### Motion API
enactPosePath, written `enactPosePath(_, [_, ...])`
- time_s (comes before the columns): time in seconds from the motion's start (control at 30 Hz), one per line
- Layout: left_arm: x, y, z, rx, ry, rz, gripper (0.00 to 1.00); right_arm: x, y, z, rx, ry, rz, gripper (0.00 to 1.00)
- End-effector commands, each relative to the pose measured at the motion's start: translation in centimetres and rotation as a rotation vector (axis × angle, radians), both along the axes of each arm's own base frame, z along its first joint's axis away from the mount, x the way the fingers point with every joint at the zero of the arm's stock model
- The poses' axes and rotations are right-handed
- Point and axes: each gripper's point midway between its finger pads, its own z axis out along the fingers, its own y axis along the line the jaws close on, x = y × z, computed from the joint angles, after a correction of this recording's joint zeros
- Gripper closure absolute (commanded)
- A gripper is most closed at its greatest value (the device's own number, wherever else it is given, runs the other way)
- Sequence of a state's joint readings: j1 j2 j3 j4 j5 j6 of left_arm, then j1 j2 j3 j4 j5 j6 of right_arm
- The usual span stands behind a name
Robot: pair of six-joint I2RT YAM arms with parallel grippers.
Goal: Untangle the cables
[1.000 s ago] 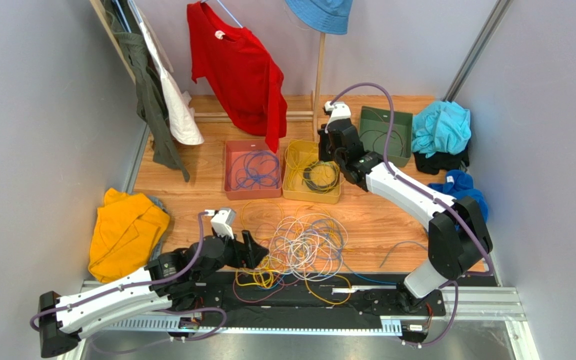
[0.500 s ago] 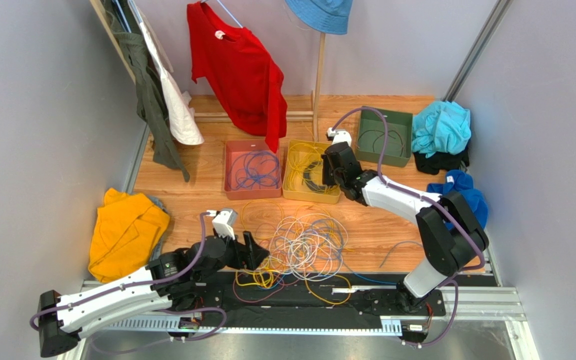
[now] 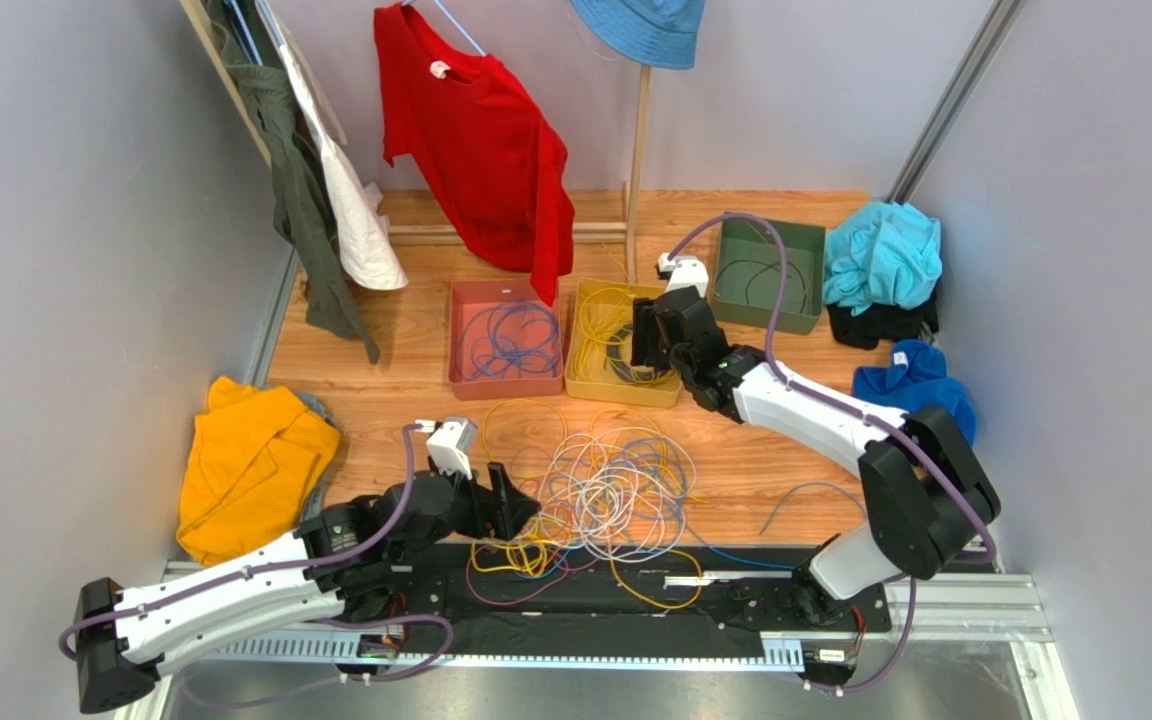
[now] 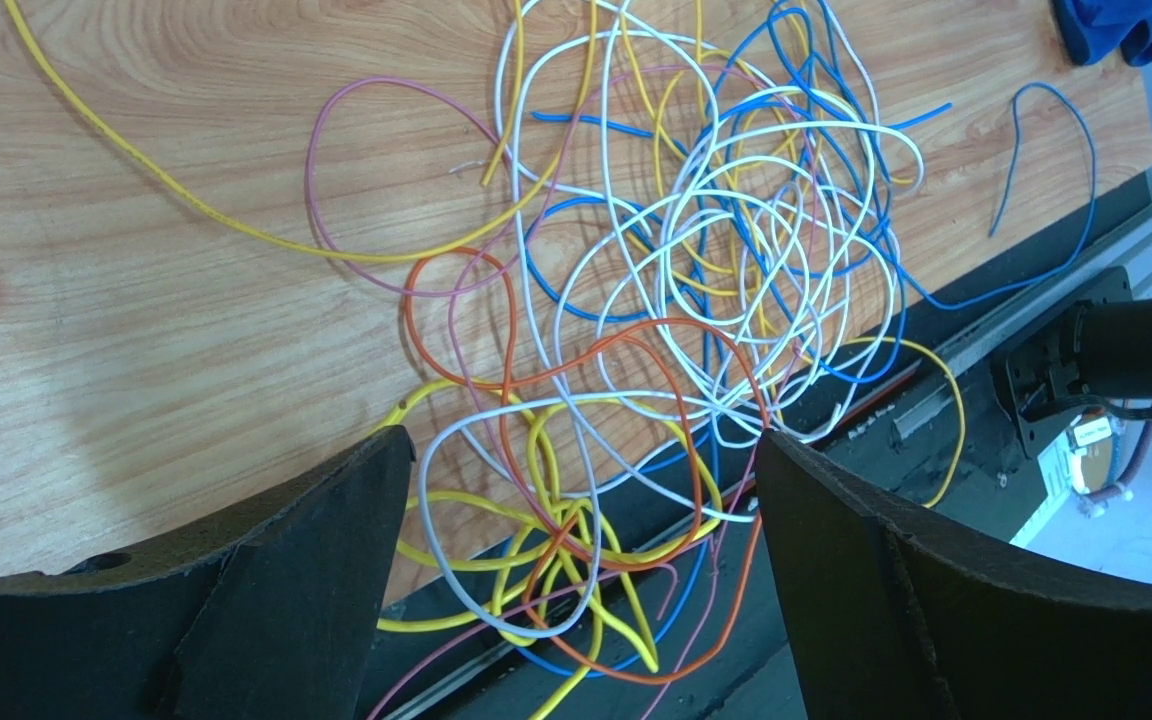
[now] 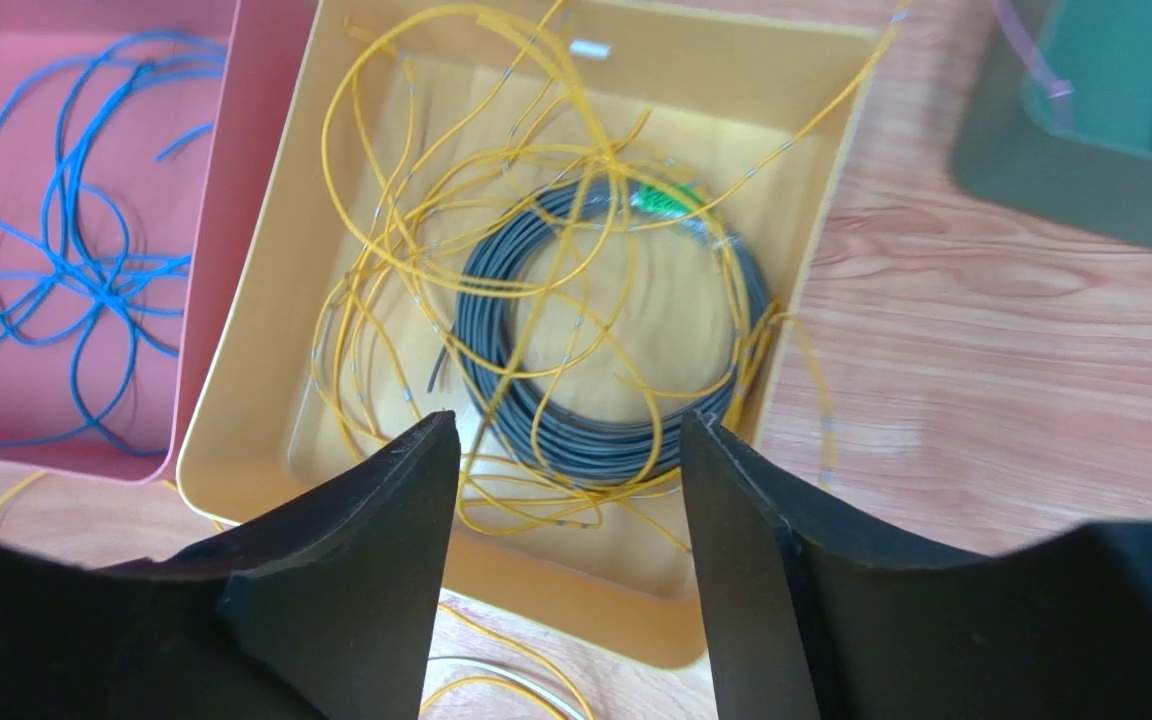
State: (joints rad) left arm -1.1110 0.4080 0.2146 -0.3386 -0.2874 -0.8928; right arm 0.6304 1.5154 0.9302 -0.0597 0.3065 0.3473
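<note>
Nearest you, your left gripper (image 4: 575, 450) hangs low at the near edge of the table (image 4: 117, 300), jaws spread wide and holding nothing; the cables (image 4: 657, 300) lie right under and ahead of it in one loose tangle of white, yellow, blue, orange and purple loops, some spilling over the black rail (image 3: 687, 578); farther out, your right gripper (image 5: 567, 428) hovers over the right side of the yellow tray (image 5: 237, 435), jaws apart and empty; that tray holds a black coil (image 5: 492, 300) under thin yellow wires (image 5: 372, 225); left of it, touching, the pink tray (image 5: 244, 195) holds blue wires (image 5: 71, 270); the green tray (image 3: 800, 240) sits farther right.
</note>
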Motion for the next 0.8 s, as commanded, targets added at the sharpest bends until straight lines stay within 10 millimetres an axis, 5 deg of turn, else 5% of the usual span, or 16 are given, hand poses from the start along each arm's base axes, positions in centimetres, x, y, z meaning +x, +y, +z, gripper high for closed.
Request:
enactPosePath(0.0, [0.1, -0.4, 0.4, -0.028, -0.004, 0.001, 0.07, 0.9, -1.5, 5.7, 0.011, -0.133, -0.079, 0.36])
enactPosePath(0.13, [0.2, -0.1, 0.4, -0.012, -0.011, 0.01, 0.07, -0.9, -1.7, 8.3, 0.059, -0.18, -0.073, 0.36])
enactPosePath(0.27, [0.6, 0.5, 1.1, 0.022, -0.033, 0.025, 0.06, -6.7, 0.1, 10.6, 0.142, -0.256, 0.019, 0.36])
enactPosePath(0.37, [1.1, 1.3, 1.7, 0.055, -0.046, 0.059, 0.04, -11.5, 0.1, 9.6, 0.182, -0.27, 0.06, 0.36])
enactPosePath(0.57, [1.5, 2.8, 2.0, 0.146, -0.04, 0.106, 0.01, -18.3, -1.5, 3.5, 0.22, -0.183, 0.116, 0.36])
enactPosePath(0.77, [1.6, 3.7, 2.8, 0.171, -0.034, 0.141, 0.01, -20.5, -3.1, 1.8, 0.256, -0.163, 0.125, 0.38])
